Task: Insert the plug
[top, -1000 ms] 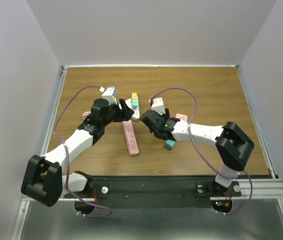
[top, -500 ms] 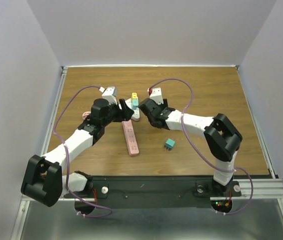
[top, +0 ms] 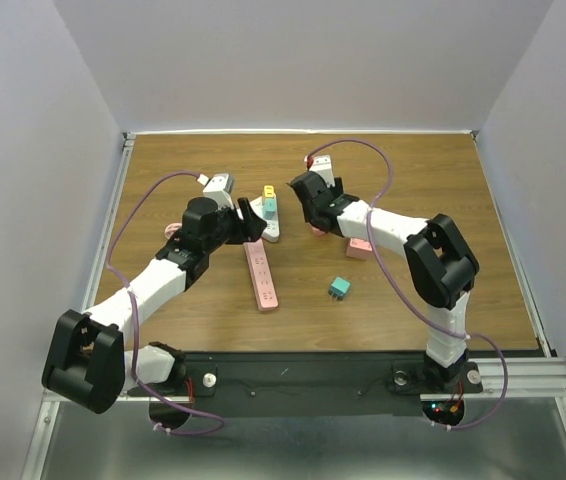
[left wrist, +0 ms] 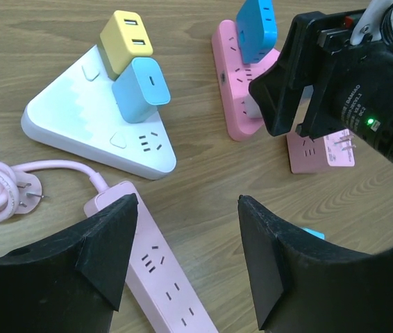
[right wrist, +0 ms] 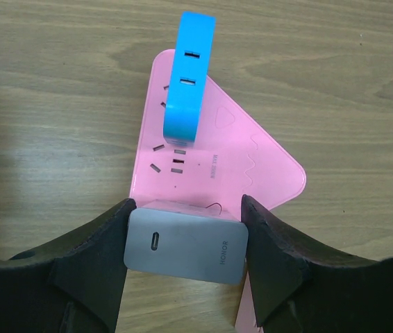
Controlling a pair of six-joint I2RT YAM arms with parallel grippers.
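Two arms over a wood-grain table [top: 413,180], boxed in by plain pale walls [top: 293,60].

The left gripper [left wrist: 186,201] hangs wide open and empty at the bottom of its wrist view, above a long pink power strip [left wrist: 162,277]. The right gripper [right wrist: 187,205] clamps a smooth grey rectangular plug [right wrist: 186,250], lower centre of its wrist view, over a corner of a glossy pink triangular socket block [right wrist: 252,166] carrying an upright blue adapter [right wrist: 191,76].

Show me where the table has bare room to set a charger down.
Bare wood: the table's far-right corner beyond the right arm, and the front edge between the long pink strip and the teal plug. Crowded centre: white triangular strip, pink triangular strip, the open left gripper, and the right gripper holding a grey charger.
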